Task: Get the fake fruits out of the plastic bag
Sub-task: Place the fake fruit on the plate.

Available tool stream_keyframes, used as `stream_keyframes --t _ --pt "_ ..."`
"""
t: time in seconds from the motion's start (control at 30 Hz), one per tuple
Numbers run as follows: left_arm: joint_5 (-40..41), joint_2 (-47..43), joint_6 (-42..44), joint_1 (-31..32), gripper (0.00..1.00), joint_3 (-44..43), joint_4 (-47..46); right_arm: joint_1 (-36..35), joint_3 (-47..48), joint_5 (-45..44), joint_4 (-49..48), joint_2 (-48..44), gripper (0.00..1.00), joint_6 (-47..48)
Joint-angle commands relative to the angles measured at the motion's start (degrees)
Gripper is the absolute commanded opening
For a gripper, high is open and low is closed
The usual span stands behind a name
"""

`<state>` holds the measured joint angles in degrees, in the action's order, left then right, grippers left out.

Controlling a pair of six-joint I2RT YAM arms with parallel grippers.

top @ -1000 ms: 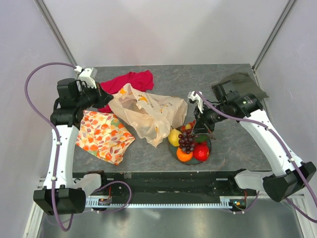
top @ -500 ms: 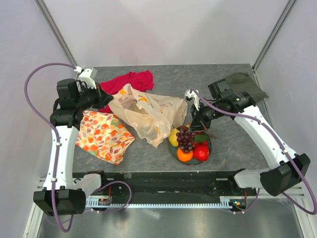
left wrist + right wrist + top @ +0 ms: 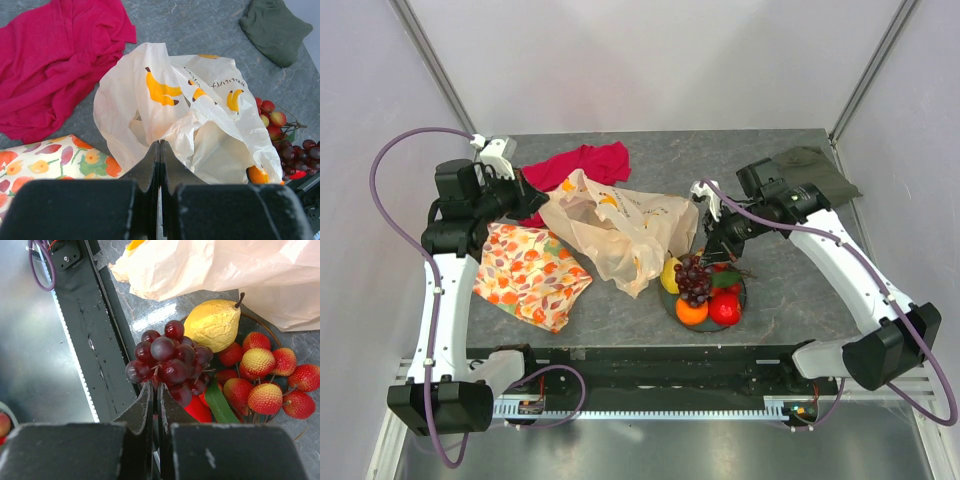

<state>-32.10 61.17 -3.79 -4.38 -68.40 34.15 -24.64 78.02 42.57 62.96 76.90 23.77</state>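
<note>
The plastic bag [image 3: 620, 228] lies crumpled mid-table, printed with yellow bananas [image 3: 160, 91]. My left gripper [image 3: 538, 193] is at the bag's left edge, and its jaws [image 3: 160, 144] are shut on a fold of the bag. My right gripper [image 3: 156, 387] is shut on the stem of the dark purple grape bunch [image 3: 170, 362], holding it just above the dark plate [image 3: 744, 292]. On the plate lie a yellow pear [image 3: 670, 274], an orange [image 3: 692, 312], a red apple [image 3: 726, 308] and the red berries with a green leaf [image 3: 265, 380].
A red cloth [image 3: 582, 165] lies behind the bag. An orange-flowered cloth [image 3: 530, 272] lies at the front left. A dark green cloth [image 3: 810, 165] is at the back right. The black front rail [image 3: 90, 340] runs close beside the plate.
My right arm has swung a little left, and the grape bunch has shifted slightly left over the plate. The left arm and the bag have not moved.
</note>
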Motion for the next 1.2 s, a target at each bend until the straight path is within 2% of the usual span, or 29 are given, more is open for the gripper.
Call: stream_keyframes --t 0.0,0.27,0.37,0.43,0.7,0.87,1.17 --pt "-0.9 -1.2 1.7 -0.1 0.02 0.1 -0.8 -0.4 0.9 0.1 -1.7 1.0 0.04 -0.4" --pt "-1.0 -1.2 1.7 -0.3 0.02 0.1 -0.8 -0.4 1.1 -0.7 -1.6 1.1 0.05 -0.3" --pt "-1.2 -1.0 1.5 -0.3 0.02 0.1 -0.9 -0.4 0.7 -0.1 -1.7 0.8 0.0 -0.4" --pt "-1.3 -1.0 1.5 -0.2 0.01 -0.1 -0.9 -0.4 1.3 0.6 -2.0 0.7 0.0 -0.4" --pt "-1.7 -1.0 1.7 -0.3 0.01 -0.1 -0.8 -0.4 10.9 5.2 0.0 1.6 0.0 -1.5" --pt "-2.0 -0.7 1.6 -0.3 0.02 -0.2 -0.9 -0.7 12.7 6.3 2.9 1.8 0.0 0.1" --pt "-2.4 -1.4 1.4 -0.4 0.02 0.4 -0.8 -3.8 14.2 9.2 -0.2 2.9 0.0 -4.1"
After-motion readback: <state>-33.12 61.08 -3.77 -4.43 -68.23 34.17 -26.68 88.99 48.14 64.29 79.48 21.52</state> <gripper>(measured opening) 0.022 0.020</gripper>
